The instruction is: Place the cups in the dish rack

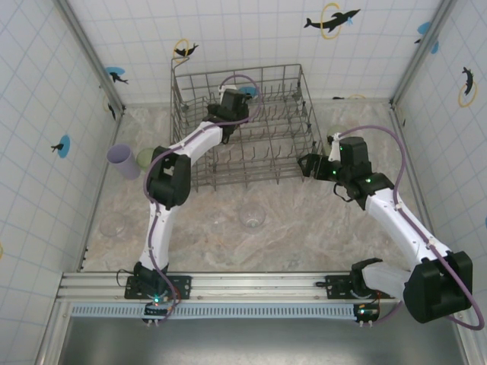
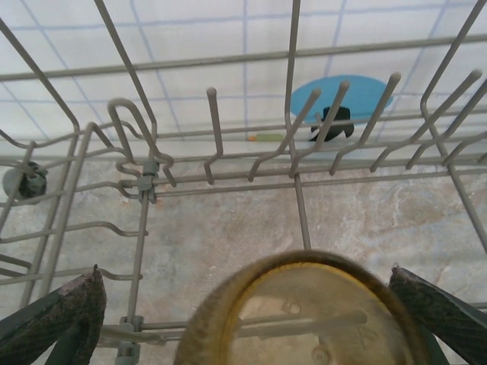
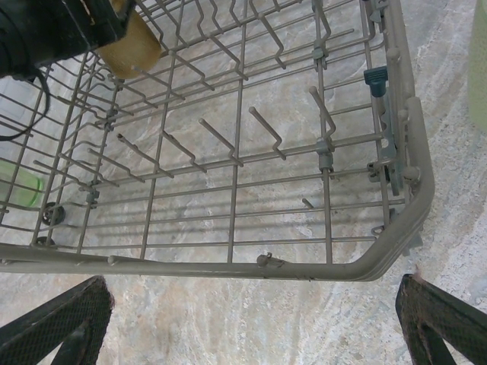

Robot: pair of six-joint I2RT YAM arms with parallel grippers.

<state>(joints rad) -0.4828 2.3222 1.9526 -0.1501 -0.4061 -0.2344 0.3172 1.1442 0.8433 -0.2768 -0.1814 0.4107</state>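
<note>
The dish rack [image 1: 300, 114], a grey wire basket, stands at the back middle of the table. My left gripper [image 1: 223, 116] reaches inside it. In the left wrist view its fingers [image 2: 61, 319] stand open, and the amber-brown cup [image 2: 304, 312] lies between them on the rack's wires, with a clear gap on the left side. The right wrist view shows that cup [image 3: 131, 46] under the left gripper. My right gripper [image 3: 251, 334] hangs open and holds nothing, just outside the rack's near right corner [image 3: 396, 243].
A lilac cup [image 1: 122, 161] and a pale green cup [image 1: 147, 158] stand left of the rack. Another pale green cup [image 1: 338, 134] is at its right. Clear cups [image 1: 252, 217] [image 1: 114, 224] sit on the marble table in front. Tiled walls close in three sides.
</note>
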